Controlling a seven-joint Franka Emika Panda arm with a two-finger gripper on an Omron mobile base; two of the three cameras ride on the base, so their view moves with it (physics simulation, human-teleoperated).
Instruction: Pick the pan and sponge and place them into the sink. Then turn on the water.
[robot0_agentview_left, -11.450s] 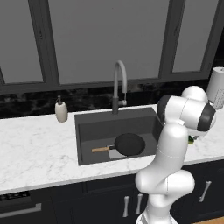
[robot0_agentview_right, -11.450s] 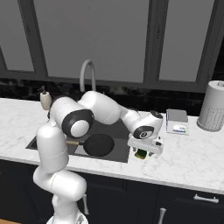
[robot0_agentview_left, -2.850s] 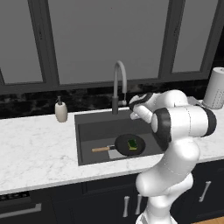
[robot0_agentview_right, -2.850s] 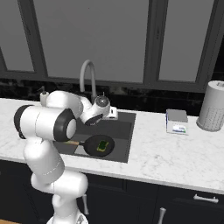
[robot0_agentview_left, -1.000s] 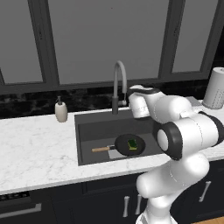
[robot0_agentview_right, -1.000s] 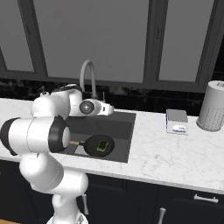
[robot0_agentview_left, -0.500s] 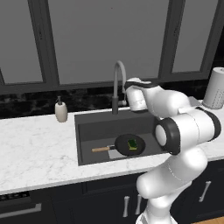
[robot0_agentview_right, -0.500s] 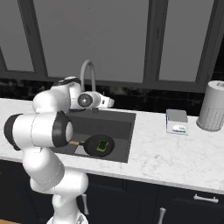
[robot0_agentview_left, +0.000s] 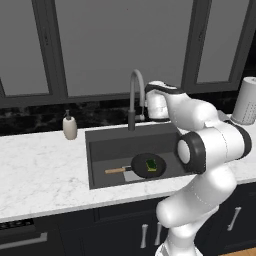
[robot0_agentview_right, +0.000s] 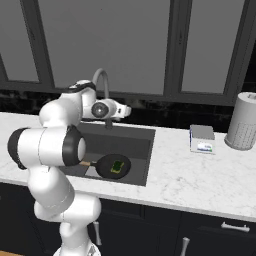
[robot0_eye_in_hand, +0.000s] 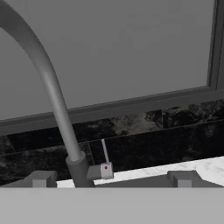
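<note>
With the round black frying pan (robot0_agentview_left: 148, 165) and the yellow-green sponge (robot0_agentview_left: 151, 164) on it already low in the dark grey sink (robot0_agentview_left: 107, 146), mid-frame, I hold my gripper (robot0_eye_in_hand: 111, 178) spread at the grey gooseneck faucet (robot0_eye_in_hand: 52, 94), no water running yet.

No text, brand or number can be read anywhere in these views. The flat box (robot0_agentview_right: 202, 138) on the counter right of the sink carries a blue-and-white printed face, but its marks are too small to make out. The faucet lever block (robot0_eye_in_hand: 105, 169) bears a small red dot, with no lettering.
</note>
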